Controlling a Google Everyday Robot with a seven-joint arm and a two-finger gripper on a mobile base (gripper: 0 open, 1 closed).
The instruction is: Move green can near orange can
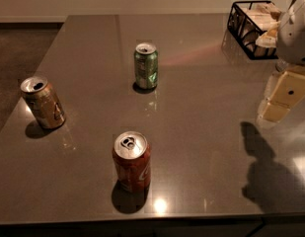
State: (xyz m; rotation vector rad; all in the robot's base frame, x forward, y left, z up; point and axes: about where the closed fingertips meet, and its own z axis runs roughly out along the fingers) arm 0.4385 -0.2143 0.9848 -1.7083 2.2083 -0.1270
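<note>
- The dark, glossy desk [201, 132] carried three cans in all, one of each colour. Each stood upright with a silver top, and they were well apart from one another.
- Nearest the front edge stood the one red can [131, 161], with white script on its side and its shadow falling toward the viewer.
- To the right, at about the same depth, one dark shadow of the arm [263, 174] lay on the desk.
- Farther back, near the left edge, stood the one orange can [42, 102], a dull bronze-orange with a pale triangular mark on its side.
- At the far right, the single pincer [274, 111] hung above the desk at roughly the orange can's depth, cream-coloured below the white arm. Whether it was open or closed could not be told. It was well apart from all three cans.
- Farther back, near the middle of the desk, stood the one green can [146, 66], with white and light-green markings. It was well apart from the orange can, behind it and to its right.
- Farthest away, at the back right corner, sat one black wire basket [241, 26] holding pale packets too indistinct to count.
</note>
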